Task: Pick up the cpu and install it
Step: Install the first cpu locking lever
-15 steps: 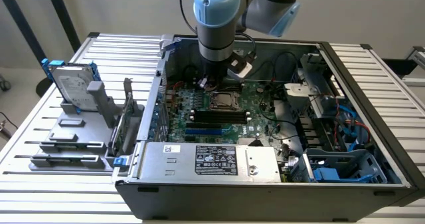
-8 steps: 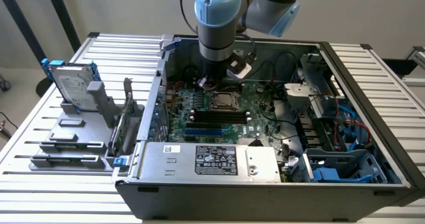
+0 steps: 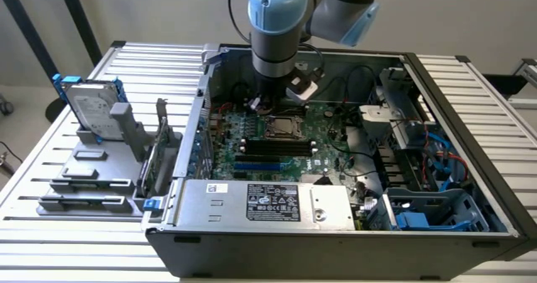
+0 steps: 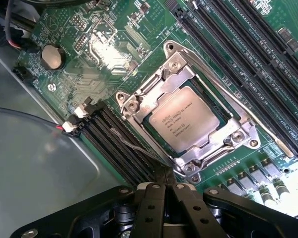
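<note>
Gripper (image 4: 165, 184) clenched, black fingers pressed together, grasping nothing, hanging inside open grey computer case (image 3: 336, 258) on slatted metal worktop (image 3: 50, 233). Small flat square cpu with silver-grey metal top (image 4: 185, 121) lies seated in square metal socket frame (image 4: 139, 106) on green motherboard (image 4: 114, 44), just beyond gripper tips, apart from them. Black memory slots (image 4: 116, 144) run beside socket, near gripper. Silver hard drive in blue frame (image 3: 84, 104) stands well apart, outside case.
</note>
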